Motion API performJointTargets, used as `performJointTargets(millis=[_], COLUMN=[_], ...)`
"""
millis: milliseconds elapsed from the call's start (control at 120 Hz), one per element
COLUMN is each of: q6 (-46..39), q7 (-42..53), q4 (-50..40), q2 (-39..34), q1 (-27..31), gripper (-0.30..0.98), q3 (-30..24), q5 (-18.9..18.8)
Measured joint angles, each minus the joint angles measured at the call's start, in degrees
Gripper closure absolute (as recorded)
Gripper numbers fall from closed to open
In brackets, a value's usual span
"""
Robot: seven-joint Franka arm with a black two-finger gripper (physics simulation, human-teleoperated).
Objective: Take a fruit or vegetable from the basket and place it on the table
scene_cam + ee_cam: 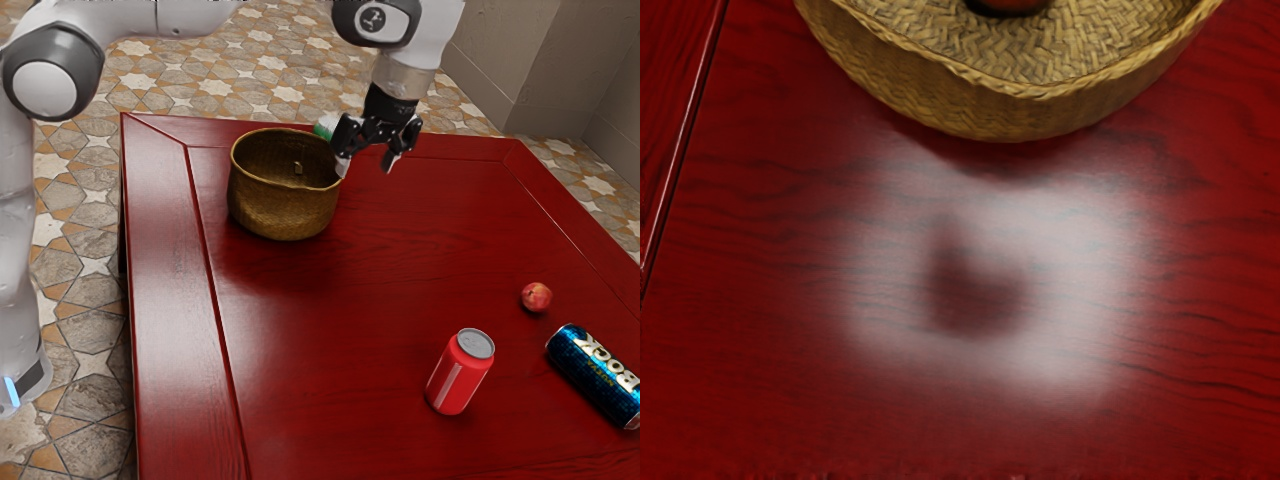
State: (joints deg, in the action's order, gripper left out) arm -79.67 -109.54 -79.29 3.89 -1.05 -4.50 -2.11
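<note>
Spread hand (366, 165) near the basket (284, 212).
On the worktop (330, 330), by the exterior view's clock, a red can (460, 372) stands at five, a blue can (597, 376) lies at four, a small reddish fruit (536, 297) sits past three, and the basket is at ten; inside it, the wrist view shows part of a dark reddish thing (1010, 5), perhaps fruit or vegetable.

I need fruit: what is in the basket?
In the basket, a reddish thing, cut off by the wrist view's edge; the near wall hides much in the exterior view.
</note>
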Motion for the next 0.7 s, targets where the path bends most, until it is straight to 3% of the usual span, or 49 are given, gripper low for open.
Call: performJointTargets(millis=[183,250,375,467,558,700], q6=[-0.16,-0.08,-0.07,-0.17,-3.31,-9.28], q7=[-5.68,-4.86,-2.06,0.59,2.95,5.68], q4=[0.22,-0.09,0.60,0.30,-11.78,-24.01], q2=[0.30,0.14,-2.08,-3.17,-11.21,-19.92], q1=[-3.33,-5.18,1.89,4.58,9.52,4.87], gripper=[0.00,0.00,0.00,0.00,0.00,0.00], q3=[0.08,3.11,6.11,12.19,13.72,12.59], q5=[-0.41,-1.61,-2.71,-1.61,-0.99,-0.78])
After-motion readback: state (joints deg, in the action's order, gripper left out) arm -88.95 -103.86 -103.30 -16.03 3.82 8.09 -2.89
